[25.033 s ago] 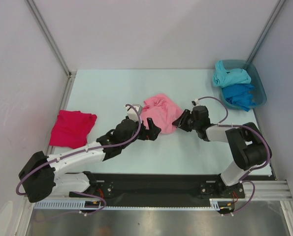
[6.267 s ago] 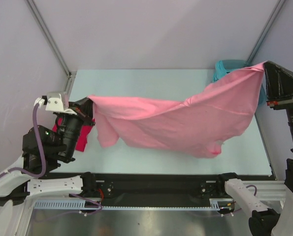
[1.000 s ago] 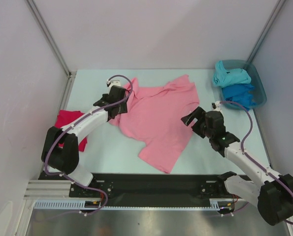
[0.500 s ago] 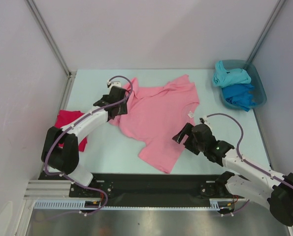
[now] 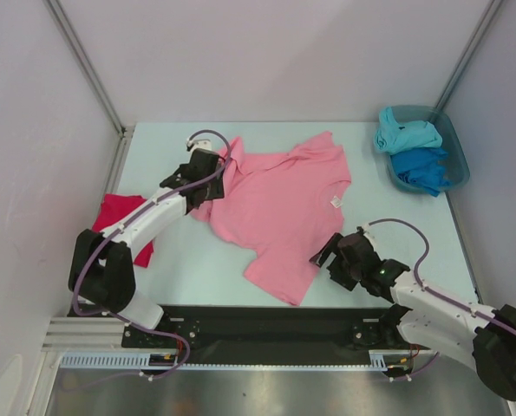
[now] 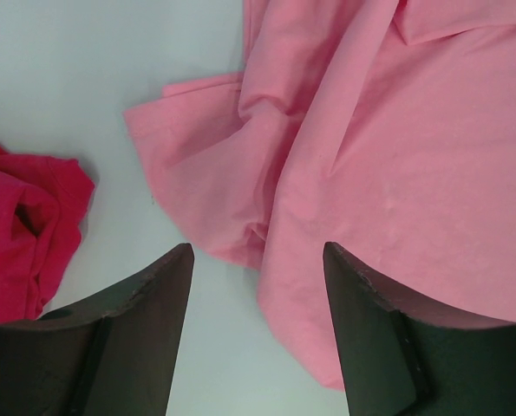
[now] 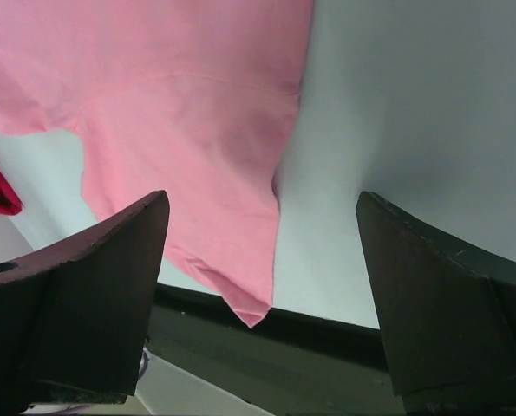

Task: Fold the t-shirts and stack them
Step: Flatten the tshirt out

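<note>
Pincer of the right arm (image 5: 327, 258) is located closest to the near edge of the table (image 5: 179, 256), right of centre, and is held low. Its fingers (image 7: 93, 295) are spread wide and nothing is pinched. In the right wrist view the near sleeve of the light pink t-shirt (image 5: 279, 204) is framed between them, with bare table to its right.

The pink t-shirt is laid opened out on the middle of the table, creased, and is not folded. One sleeve points towards the near edge. A small white tag (image 5: 335, 202) is seen at its right border. The cloth (image 7: 179, 104) fills the upper left of the right wrist view.

The crimson-magenta t-shirt (image 5: 112, 215) is bunched at the left edge of the table and is partly covered by the left arm. It is kept apart from the pink cloth by a strip of bare table.

The left pincer (image 5: 199, 182) is positioned over the rumpled hem of the pink t-shirt (image 6: 396, 156). Its fingers (image 6: 127, 347) are spread and nothing is gripped. The crimson cloth (image 6: 15, 234) is seen to their left.

At the far right corner a teal tub (image 5: 455, 143) is placed. The turquoise t-shirt (image 5: 405, 134) and the blue t-shirt (image 5: 422, 167) are heaped in it, the turquoise one farther back.
</note>
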Available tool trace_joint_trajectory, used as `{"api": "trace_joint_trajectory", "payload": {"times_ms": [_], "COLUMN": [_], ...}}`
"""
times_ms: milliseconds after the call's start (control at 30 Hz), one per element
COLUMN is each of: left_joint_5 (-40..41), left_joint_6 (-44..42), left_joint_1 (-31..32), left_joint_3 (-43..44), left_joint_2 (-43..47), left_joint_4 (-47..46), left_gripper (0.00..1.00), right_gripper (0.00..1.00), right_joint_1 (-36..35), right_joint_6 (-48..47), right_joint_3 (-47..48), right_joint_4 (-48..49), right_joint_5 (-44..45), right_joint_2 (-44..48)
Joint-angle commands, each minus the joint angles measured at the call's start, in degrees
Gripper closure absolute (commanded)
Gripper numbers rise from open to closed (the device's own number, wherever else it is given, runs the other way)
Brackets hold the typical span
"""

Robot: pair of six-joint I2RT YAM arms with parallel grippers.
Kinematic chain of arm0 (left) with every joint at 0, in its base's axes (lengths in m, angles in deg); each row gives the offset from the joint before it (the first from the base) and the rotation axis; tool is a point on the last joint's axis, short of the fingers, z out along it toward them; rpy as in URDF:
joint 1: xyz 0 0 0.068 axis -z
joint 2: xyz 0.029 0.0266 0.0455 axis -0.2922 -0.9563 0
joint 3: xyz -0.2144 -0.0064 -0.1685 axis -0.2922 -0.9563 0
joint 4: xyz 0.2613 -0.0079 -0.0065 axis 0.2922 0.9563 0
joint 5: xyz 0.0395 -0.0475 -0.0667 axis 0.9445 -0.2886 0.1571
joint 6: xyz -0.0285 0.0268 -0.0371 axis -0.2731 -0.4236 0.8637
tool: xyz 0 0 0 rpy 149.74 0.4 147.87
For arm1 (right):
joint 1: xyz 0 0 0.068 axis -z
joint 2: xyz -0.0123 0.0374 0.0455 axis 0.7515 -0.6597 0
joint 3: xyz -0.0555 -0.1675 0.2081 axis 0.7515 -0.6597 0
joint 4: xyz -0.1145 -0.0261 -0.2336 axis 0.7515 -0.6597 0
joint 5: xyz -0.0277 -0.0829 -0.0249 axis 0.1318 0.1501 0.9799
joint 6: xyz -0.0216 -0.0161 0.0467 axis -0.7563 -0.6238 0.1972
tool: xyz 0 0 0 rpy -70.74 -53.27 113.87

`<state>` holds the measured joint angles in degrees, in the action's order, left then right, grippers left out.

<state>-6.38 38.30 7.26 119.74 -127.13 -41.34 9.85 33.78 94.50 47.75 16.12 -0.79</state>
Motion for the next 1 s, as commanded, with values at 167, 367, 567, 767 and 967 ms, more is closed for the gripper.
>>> {"api": "trace_joint_trajectory", "payload": {"times_ms": [167,367,567,767,967], "left_joint_5": [0.22,1.10,0.83,0.75,0.48], "left_joint_6": [-1.33,-2.03,-2.21,-2.30,-2.30], "left_joint_1": [-0.26,-0.17,-0.34,-0.34,-0.26], "left_joint_3": [3.03,3.47,3.91,4.26,5.05], "left_joint_2": [3.35,4.05,4.40,4.14,3.44], "left_joint_4": [0.32,1.02,1.46,1.55,1.46], "left_gripper": [0.33,0.32,0.32,0.33,0.32], "right_gripper": [0.11,0.14,0.43,1.00,1.00], "right_joint_1": [-3.40,-5.34,-5.60,-4.81,-3.32], "right_joint_6": [3.81,4.26,3.20,3.20,4.34], "right_joint_3": [-2.76,-1.53,-0.12,0.23,1.81], "right_joint_4": [8.88,11.61,9.33,5.11,-5.25], "right_joint_5": [-1.38,-0.50,3.01,4.68,8.72], "right_joint_2": [-6.50,-10.37,-11.43,-9.33,-1.26]}}
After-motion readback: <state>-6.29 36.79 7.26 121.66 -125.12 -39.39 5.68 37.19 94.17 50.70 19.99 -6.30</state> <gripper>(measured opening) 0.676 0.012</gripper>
